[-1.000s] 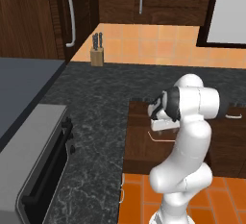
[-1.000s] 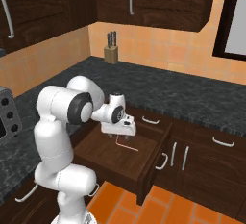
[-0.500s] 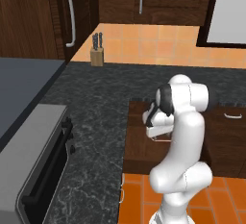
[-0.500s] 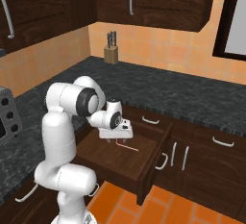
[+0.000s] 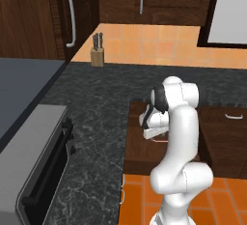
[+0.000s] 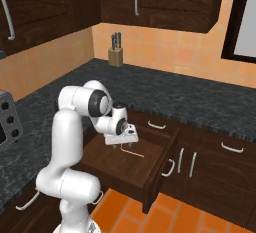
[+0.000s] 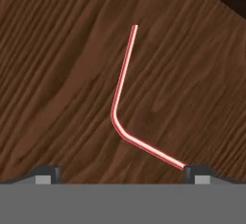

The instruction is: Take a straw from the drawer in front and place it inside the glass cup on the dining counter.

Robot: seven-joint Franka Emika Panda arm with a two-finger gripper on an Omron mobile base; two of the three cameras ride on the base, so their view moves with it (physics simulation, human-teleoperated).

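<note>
The drawer [image 6: 159, 171] stands pulled out from under the black worktop, its dark wood floor [image 7: 57, 74] bare around the straw. The thin red-pink straw [image 7: 126, 62] lies flat on that floor and is bent at an elbow; it also shows as the short pink line of the straw [image 6: 132, 152] and as a small bit of straw [image 5: 157, 140]. My gripper [image 6: 121, 141] hangs low inside the drawer [image 5: 136, 139], just above the straw. In the hand view the gripper [image 7: 121, 172] is open, and one end of the straw lies by the right fingertip [image 7: 197, 172]. The glass cup and dining counter are out of view.
A knife block [image 5: 97, 55] stands at the back of the black speckled worktop [image 5: 101, 103]. A grey oven [image 5: 38, 161] sits at the left. Closed drawers [image 6: 230, 148] and cabinet doors [image 6: 186, 161] lie to the right of the open drawer.
The arm has bent forward and down, and the hand has dropped deeper into the drawer, closer to the straw. The jaws stayed open.
</note>
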